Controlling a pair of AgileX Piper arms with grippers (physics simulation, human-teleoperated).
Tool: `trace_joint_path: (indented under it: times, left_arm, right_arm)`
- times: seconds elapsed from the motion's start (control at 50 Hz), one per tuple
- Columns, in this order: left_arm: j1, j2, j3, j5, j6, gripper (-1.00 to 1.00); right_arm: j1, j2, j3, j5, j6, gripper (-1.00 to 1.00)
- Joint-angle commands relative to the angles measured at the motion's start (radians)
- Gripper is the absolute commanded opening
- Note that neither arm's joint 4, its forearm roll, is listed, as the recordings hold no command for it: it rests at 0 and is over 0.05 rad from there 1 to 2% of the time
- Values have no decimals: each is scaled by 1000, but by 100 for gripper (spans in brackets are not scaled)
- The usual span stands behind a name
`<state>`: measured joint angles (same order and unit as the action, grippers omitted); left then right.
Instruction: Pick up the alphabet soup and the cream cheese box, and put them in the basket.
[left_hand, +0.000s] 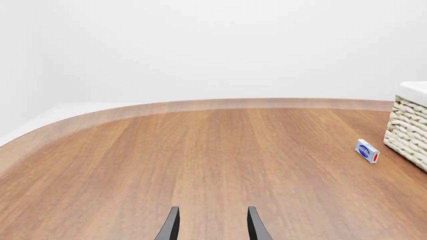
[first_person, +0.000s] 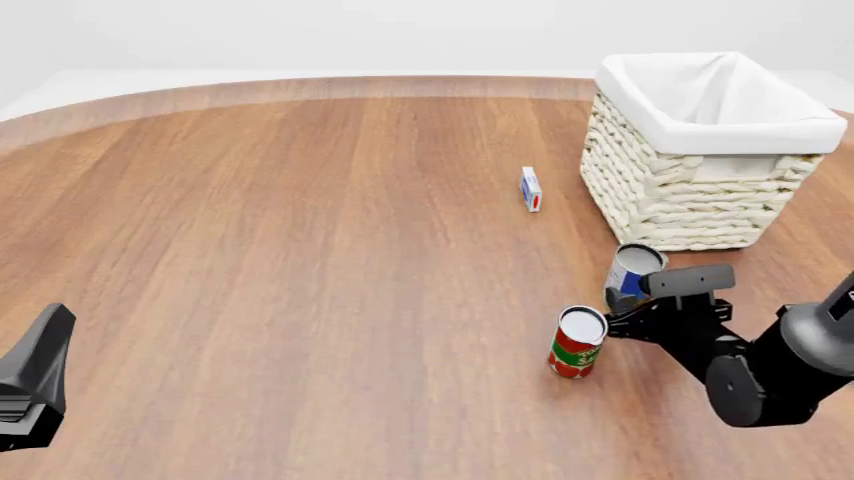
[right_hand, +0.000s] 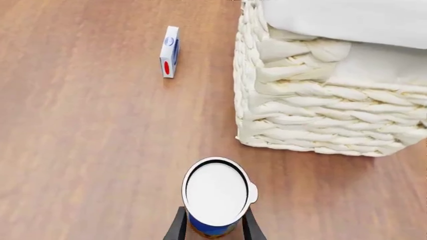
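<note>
The alphabet soup (right_hand: 215, 192), a blue-labelled can with a white top, stands between the fingers of my right gripper (right_hand: 213, 220), which is shut on its sides. The front view shows this can (first_person: 637, 267) just in front of the basket (first_person: 694, 190), a large whitish wicker basket with a white cloth lining. The cream cheese box (first_person: 531, 189), small and white with blue and red marks, stands on edge on the table left of the basket; it also shows as the box (right_hand: 169, 51) and as the box (left_hand: 367, 151). My left gripper (left_hand: 212, 212) is open over bare wood, far from everything.
A red and green labelled can (first_person: 577, 343) stands upright on the table just left of my right gripper (first_person: 634, 296). The left arm (first_person: 34, 390) sits at the near left corner. The wooden table's curved far edge (first_person: 307, 88) runs behind the basket.
</note>
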<state>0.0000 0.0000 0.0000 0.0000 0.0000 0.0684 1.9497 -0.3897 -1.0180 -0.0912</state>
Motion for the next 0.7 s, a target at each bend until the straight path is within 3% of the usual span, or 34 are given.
trace_joint_path:
  times: [0.02, 0.3, 0.7]
  left_arm:
    - [0, 0, 0, 0, 0, 100]
    - [0, 0, 0, 0, 0, 100]
    - [0, 0, 0, 0, 0, 100]
  right_arm:
    - [-4, 3, 3, -9, -3, -100]
    - [-9, -58, 28, 0, -4, -100]
    - [-22, -275, 99, 71, -4, -100]
